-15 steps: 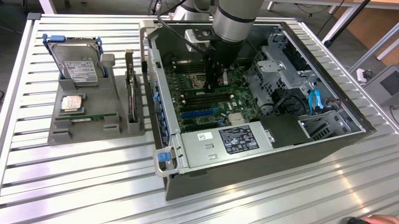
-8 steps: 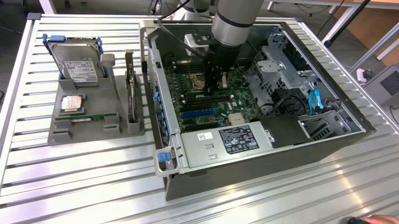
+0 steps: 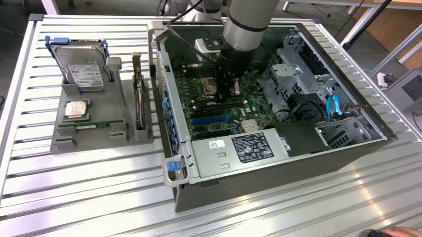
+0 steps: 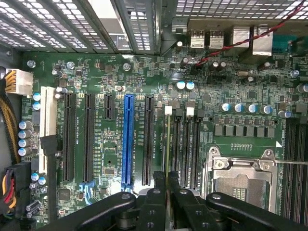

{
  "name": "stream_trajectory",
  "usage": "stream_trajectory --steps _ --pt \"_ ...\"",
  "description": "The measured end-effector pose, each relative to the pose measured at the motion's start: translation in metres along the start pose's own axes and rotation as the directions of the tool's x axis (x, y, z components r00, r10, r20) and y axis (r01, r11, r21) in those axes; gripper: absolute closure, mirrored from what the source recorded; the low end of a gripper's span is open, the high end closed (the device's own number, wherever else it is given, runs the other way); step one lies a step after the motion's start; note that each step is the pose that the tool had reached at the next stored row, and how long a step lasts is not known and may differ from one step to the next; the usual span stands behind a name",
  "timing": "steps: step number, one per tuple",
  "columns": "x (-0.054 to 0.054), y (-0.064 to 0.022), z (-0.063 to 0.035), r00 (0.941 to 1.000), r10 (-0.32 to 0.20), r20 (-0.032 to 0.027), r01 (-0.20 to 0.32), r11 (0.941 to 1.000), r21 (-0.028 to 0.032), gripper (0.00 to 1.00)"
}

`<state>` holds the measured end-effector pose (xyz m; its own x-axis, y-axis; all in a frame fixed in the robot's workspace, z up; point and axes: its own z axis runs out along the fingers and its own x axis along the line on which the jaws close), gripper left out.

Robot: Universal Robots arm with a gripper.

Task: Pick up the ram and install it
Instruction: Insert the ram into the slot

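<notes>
The open computer case (image 3: 173, 123) lies on the metal table, motherboard (image 3: 224, 106) facing up. My arm reaches down into it, and my gripper (image 3: 228, 85) hangs over the memory slots beside the CPU socket (image 4: 240, 180). In the wrist view the gripper (image 4: 167, 195) is shut on the ram (image 4: 167, 144), seen edge-on as a thin yellow-green line. The ram runs along the slot with the white clip (image 4: 168, 109). I cannot tell whether it sits in the slot or just above it.
A grey holder (image 3: 66, 143) at the exterior view's left carries a hard drive (image 3: 82, 69), a dark card (image 3: 138, 98) standing upright and a green stick (image 3: 92, 123) lying flat. The power supply (image 3: 247, 148), drive cage (image 3: 297, 64) and cables (image 3: 333, 106) crowd the case.
</notes>
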<state>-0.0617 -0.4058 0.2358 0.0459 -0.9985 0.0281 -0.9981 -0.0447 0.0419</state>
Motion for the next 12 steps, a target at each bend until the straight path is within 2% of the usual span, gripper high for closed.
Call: stream_trajectory --steps 12 --pt "-0.0023 -0.0015 -0.0001 1.0 -0.001 -0.0001 0.001 1.0 0.0001 0.87"
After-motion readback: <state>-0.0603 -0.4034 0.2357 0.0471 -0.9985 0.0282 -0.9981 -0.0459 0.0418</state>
